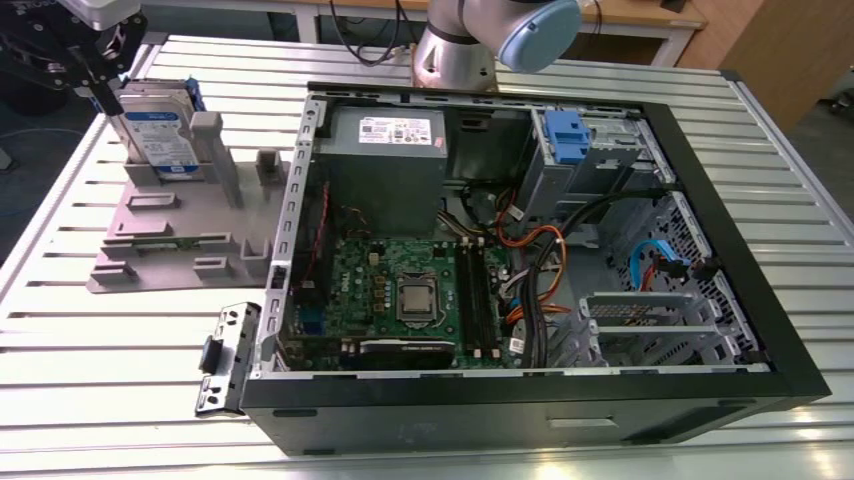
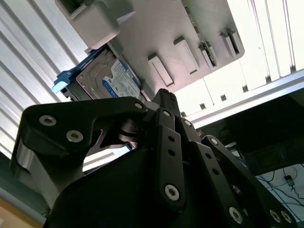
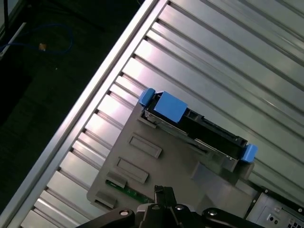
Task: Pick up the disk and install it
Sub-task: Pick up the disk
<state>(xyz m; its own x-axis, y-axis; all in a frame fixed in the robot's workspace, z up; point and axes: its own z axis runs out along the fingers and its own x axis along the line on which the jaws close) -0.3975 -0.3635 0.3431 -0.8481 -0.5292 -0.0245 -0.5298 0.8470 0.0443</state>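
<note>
While the disk (image 1: 151, 135) stands on edge in the far end of the grey stand (image 1: 160, 235), with its blue bracket (image 3: 168, 107) wrapping the upper edge, the gripper (image 1: 91, 80) hangs just over its upper corner on the exterior view's left. I cannot tell whether the gripper is open or closed, or whether it touches the disk at all. The step in hand looks like the pick-up, with nothing of the install done. The open computer case (image 1: 747, 300) sits just beside the stand on the slatted table (image 1: 80, 380), on the exterior view's right.

To do the pick-up well, I would centre the gripper along the top edge. In the first wrist view that edge reads as a dark strip between the two blue ends of the bracket. A hold near one corner would probably let the disk swing. Squeezing the two flat metal faces seems safer than squeezing the plastic bracket, which may flex or slip. A tall post (image 1: 207, 135) of the stand rises just beside the disk, so the approach needs to keep clear of it. The stand seems to hold the lower edge in a slot. The pull should therefore go straight up in line with the disk's faces, because a tilted pull could jam it or drag the whole stand along.
</note>
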